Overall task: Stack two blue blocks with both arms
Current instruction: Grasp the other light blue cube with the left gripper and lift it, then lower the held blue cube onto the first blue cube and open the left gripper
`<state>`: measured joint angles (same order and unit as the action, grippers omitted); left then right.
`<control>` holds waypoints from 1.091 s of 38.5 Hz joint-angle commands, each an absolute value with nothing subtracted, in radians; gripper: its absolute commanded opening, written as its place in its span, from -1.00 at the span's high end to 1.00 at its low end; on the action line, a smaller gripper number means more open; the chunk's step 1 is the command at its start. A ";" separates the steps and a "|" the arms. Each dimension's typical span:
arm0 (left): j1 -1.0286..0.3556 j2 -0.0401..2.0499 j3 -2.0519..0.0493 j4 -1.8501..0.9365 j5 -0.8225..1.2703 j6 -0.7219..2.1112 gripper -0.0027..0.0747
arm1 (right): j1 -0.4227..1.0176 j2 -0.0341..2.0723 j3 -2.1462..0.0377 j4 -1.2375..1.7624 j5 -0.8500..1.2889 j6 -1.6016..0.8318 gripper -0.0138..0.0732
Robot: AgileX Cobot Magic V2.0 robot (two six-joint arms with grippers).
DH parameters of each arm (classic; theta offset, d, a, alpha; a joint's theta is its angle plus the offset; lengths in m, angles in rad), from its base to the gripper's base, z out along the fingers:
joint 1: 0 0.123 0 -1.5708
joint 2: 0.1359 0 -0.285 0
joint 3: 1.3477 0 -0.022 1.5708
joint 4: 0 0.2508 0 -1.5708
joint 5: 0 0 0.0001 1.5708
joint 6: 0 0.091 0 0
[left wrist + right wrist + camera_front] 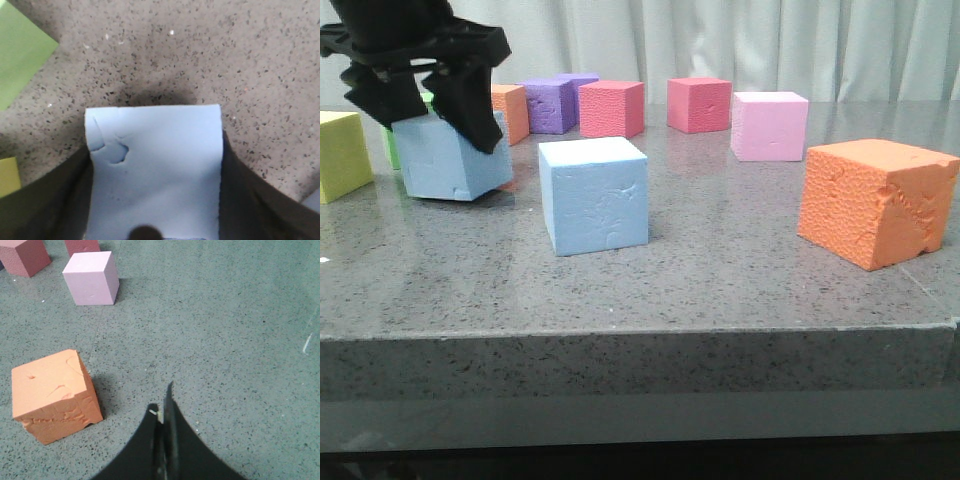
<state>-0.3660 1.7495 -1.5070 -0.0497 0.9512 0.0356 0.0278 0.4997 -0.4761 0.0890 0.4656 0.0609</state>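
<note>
One blue block point(450, 160) is sitting clamped in the left end effector point(425, 95) at the far left of the surface point(720, 290), and it's looking level, with its base touching the stone or close to it. The black fingers point(45, 205) are pressing both sides of it in the wrist view, coming down from above. The second blue block point(593, 195) is standing flat near the middle, just to the right of the held one and not touching it.

The right end effector point(162, 415) is hanging over bare stone with its fingers pressed together, gripping nothing. An orange cube point(55, 397) is sitting near it, and a pink cube point(92, 277) is sitting farther off.

Behind the held block, yellow point(340, 155), green point(20, 55), purple point(550, 105) and red point(612, 108) cubes are lining the back.
</note>
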 commanded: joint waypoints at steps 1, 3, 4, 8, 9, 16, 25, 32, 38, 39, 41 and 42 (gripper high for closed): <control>-0.372 1.701 -1.598 -0.051 0.979 0.035 0.40 | 0.023 0.500 -0.504 0.078 0.390 0.047 0.82; -0.372 1.701 -1.641 -0.051 1.024 0.035 0.48 | 0.023 0.500 -0.504 0.078 0.390 0.047 0.82; -0.372 1.701 -1.660 -0.051 1.044 0.035 0.53 | 0.023 0.500 -0.504 0.078 0.390 0.047 0.82; -0.372 1.701 -1.746 -0.054 1.144 0.035 0.64 | 0.023 0.500 -0.504 0.078 0.390 0.047 0.82; -0.372 1.701 -1.769 -0.056 1.167 0.035 0.66 | 0.023 0.500 -0.504 0.078 0.390 0.047 0.82; -0.376 1.694 -1.839 -0.105 1.274 0.035 0.69 | 0.023 0.500 -0.504 0.078 0.390 0.047 0.82; -0.387 1.656 -1.839 -0.226 1.274 0.035 0.69 | 0.023 0.500 -0.504 0.078 0.396 0.047 0.82; -0.466 1.628 -1.833 -0.224 1.274 0.037 0.69 | 0.023 0.500 -0.504 0.078 0.397 0.047 0.82; -0.564 1.628 -1.833 -0.185 1.274 0.040 0.69 | 0.023 0.500 -0.504 0.078 0.397 0.047 0.82; -0.582 1.628 -1.833 -0.168 1.274 0.040 0.69 | 0.023 0.500 -0.504 0.078 0.397 0.047 0.82; -0.609 1.629 -1.833 -0.138 1.274 0.040 0.69 | 0.023 0.500 -0.504 0.078 0.397 0.047 0.82; -0.618 1.629 -1.831 -0.126 1.274 0.040 0.69 | 0.023 0.500 -0.504 0.078 0.397 0.047 0.82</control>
<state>-0.5808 1.6764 -1.8041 -0.1566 1.2562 0.0356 0.0278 0.4997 -0.4761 0.0890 0.4656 0.0609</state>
